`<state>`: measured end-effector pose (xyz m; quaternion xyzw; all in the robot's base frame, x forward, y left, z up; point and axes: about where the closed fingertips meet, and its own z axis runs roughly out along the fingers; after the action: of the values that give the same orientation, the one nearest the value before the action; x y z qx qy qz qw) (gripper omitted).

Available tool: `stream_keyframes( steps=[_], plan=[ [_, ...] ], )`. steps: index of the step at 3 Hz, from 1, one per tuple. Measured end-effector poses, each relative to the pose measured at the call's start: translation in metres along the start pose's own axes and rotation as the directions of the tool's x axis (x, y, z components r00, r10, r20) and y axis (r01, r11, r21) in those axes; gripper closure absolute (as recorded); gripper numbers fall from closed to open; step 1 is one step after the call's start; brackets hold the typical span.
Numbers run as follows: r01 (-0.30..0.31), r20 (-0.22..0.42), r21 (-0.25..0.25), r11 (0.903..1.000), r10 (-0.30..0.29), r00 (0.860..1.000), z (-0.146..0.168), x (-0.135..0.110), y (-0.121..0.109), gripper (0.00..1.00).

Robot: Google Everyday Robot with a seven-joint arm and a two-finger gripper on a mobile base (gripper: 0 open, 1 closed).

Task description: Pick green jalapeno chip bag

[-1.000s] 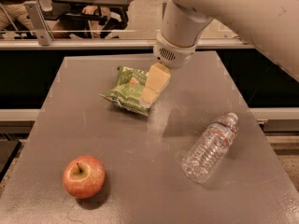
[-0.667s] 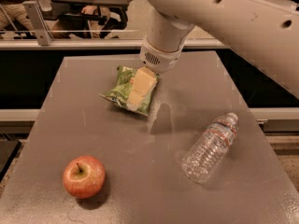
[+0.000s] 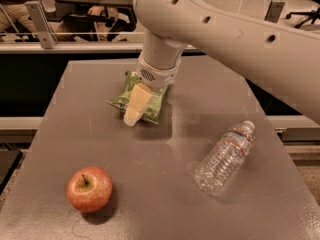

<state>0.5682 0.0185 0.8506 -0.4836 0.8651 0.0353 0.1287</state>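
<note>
The green jalapeno chip bag (image 3: 154,108) lies flat on the grey table (image 3: 165,194), at the back left of centre. My gripper (image 3: 132,117) hangs from the big white arm (image 3: 225,29) and reaches down right over the bag's near left part, covering its middle. Its cream tip is at the bag's front edge, close to the table top. Only the bag's left corner, right side and far edge show.
A red apple (image 3: 90,189) sits at the front left of the table. A clear plastic water bottle (image 3: 225,156) lies on its side at the right. A rail and glass partition (image 3: 45,24) run behind the table, with people seated beyond.
The arm has swung left and lower, so the gripper has moved from the bag's right side to over its near left part. The bag, apple and bottle have not moved.
</note>
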Motion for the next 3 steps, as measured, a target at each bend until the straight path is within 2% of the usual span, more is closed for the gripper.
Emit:
stream_keyframes(
  steps=[2, 3],
  plan=[
    [-0.024, -0.019, 0.036, 0.999, 0.025, 1.0, 0.0154, -0.0052, -0.0046, 0.0],
    [-0.031, -0.017, 0.039, 0.9988, 0.032, 0.999, 0.0164, -0.0067, -0.0054, 0.18]
  ],
)
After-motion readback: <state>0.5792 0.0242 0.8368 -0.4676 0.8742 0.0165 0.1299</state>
